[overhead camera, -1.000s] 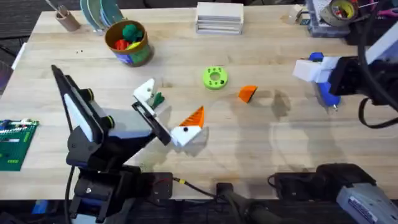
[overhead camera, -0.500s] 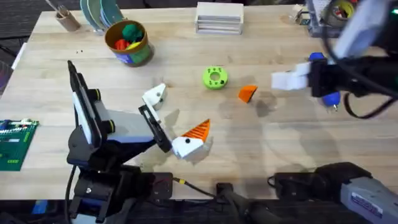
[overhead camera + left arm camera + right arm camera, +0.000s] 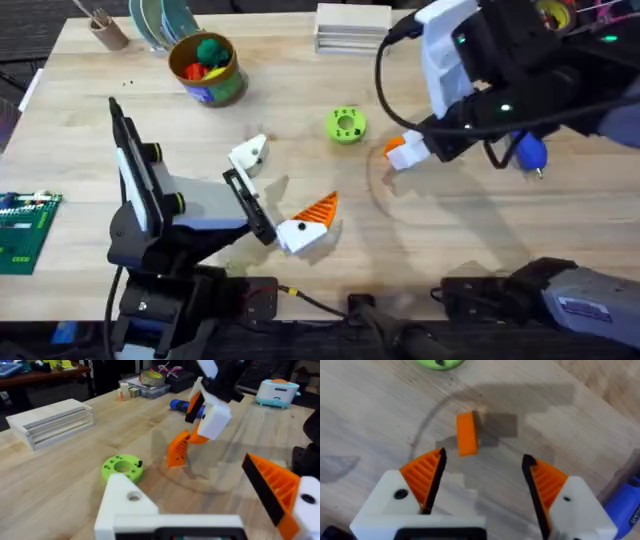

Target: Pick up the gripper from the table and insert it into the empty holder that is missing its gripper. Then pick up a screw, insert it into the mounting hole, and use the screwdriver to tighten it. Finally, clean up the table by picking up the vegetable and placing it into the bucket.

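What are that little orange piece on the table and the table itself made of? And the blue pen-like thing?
The orange piece looks like matte molded or printed plastic: flat even color, sharp edges, no shine. The table appears to be light wood with a smooth finish, showing grain lines and joined strips. The blue screwdriver seems to be glossy plastic, going by its bright, smooth body; more cannot be told from here.

table (image 3: 480, 240): pale matt wood, grained | gripper (image 3: 466, 434): matt orange plastic | screwdriver (image 3: 528, 152): glossy blue plastic
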